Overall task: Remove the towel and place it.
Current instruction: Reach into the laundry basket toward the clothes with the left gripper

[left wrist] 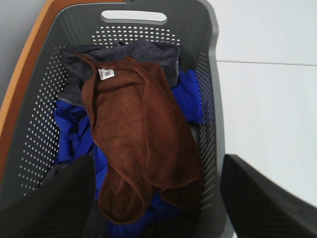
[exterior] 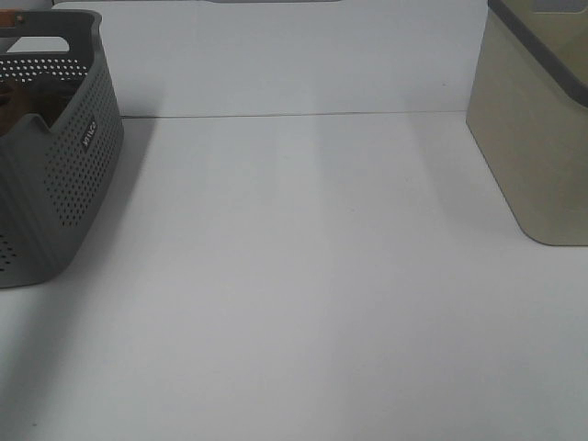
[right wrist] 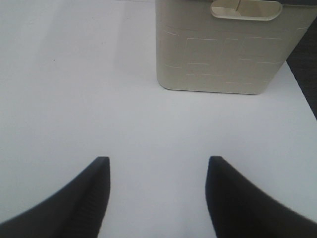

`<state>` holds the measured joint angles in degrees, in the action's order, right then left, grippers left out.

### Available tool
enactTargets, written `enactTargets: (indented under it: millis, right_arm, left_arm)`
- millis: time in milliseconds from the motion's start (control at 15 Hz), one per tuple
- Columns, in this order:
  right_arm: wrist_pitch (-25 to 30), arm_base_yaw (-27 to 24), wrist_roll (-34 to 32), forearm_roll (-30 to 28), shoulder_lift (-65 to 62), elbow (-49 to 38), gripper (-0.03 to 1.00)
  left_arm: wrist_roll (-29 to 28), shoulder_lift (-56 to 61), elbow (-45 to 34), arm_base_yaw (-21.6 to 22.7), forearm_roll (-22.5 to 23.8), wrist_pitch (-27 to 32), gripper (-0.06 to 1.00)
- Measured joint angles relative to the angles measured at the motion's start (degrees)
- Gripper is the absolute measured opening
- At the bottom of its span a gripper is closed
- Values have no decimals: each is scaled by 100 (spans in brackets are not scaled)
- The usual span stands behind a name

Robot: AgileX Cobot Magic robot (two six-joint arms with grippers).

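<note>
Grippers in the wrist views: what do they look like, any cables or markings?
The left gripper and right gripper each show two matte black fingers, broad at the base and narrowing to rounded tips. No cables, markings or arm links are visible; the high view shows no arm at all.

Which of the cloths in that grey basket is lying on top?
The reddish-brown plush towel with the white tag; the blue cloth and dark grey cloth lie beneath it.
</note>
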<state>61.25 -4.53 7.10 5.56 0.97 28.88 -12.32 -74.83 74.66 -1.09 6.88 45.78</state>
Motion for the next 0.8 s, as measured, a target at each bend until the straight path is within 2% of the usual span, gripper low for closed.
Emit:
enactTargets:
  millis: [200, 467, 800]
  right_arm:
    - [0, 0, 0, 0, 0, 0, 55]
    - [0, 0, 0, 0, 0, 0, 55]
    - [0, 0, 0, 0, 0, 0, 55]
  left_arm:
    - [-189, -1725, 1650, 0, 670, 1054, 68]
    - [-206, -3398, 3249, 0, 1117, 1673, 68]
    - [-241, -5065, 5111, 430, 1094, 2223, 68]
